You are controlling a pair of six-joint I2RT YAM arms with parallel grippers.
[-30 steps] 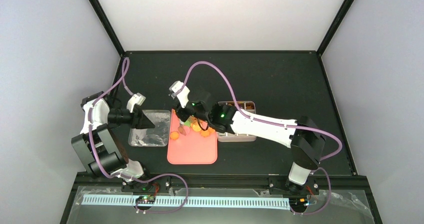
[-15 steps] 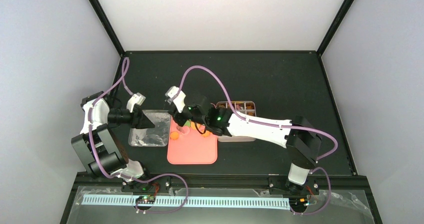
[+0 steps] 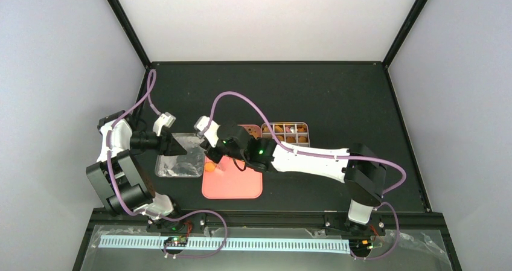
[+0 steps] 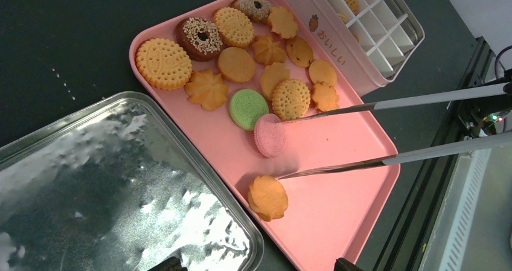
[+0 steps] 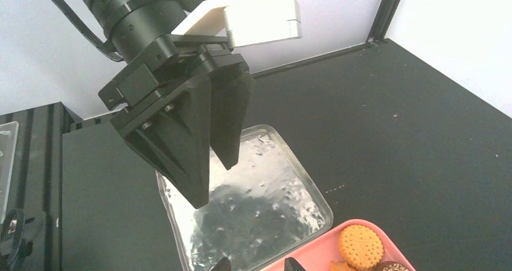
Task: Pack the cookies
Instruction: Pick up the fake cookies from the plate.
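Observation:
Several cookies (image 4: 253,66) lie at the far end of the pink tray (image 4: 338,180). A pink cookie (image 4: 269,136) lies at their edge, and an orange flower cookie (image 4: 267,197) lies apart from them, nearer. Metal tweezers (image 4: 338,109) reach in from the right with their prongs apart. The upper tip touches the pink cookie and the lower tip ends just above the orange one. My right gripper (image 3: 212,156) is over the tray's left side and holds the tweezers; its fingertips (image 5: 223,264) stand narrowly apart. My left gripper (image 3: 178,145) hovers open and empty over the silver tray (image 4: 121,180).
The white gridded tin (image 3: 285,132) stands against the pink tray's right side, with cookies in some cells. The silver tray (image 3: 181,165) lies against the pink tray's left side. The black rail runs along the table's near edge.
My right arm has swung left across the pink tray, carrying the tweezers from the cookie cluster toward the tray's left side and uncovering the tin. The left arm has not moved.

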